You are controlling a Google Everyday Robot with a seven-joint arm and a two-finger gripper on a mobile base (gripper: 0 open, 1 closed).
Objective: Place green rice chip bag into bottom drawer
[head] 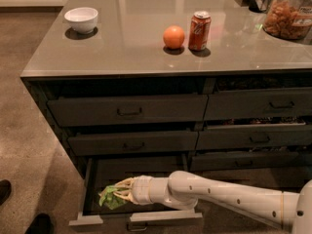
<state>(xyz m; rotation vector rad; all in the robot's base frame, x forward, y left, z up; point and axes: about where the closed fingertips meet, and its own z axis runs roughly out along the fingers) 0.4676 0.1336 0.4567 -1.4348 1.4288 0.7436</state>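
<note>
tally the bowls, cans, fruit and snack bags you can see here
bowls: 1, white bowl on the counter
cans: 1, red can
fruit: 1, orange
snack bags: 1, green rice chip bag, held by the gripper inside the open bottom drawer
total: 4

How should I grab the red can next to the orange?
Probably around the middle of the can's round side, since it stands upright on the counter. Come from the side away from the orange, which sits very close, so nothing gets bumped. The gripper is down in the open bottom drawer, shut on the green chip bag.
</note>
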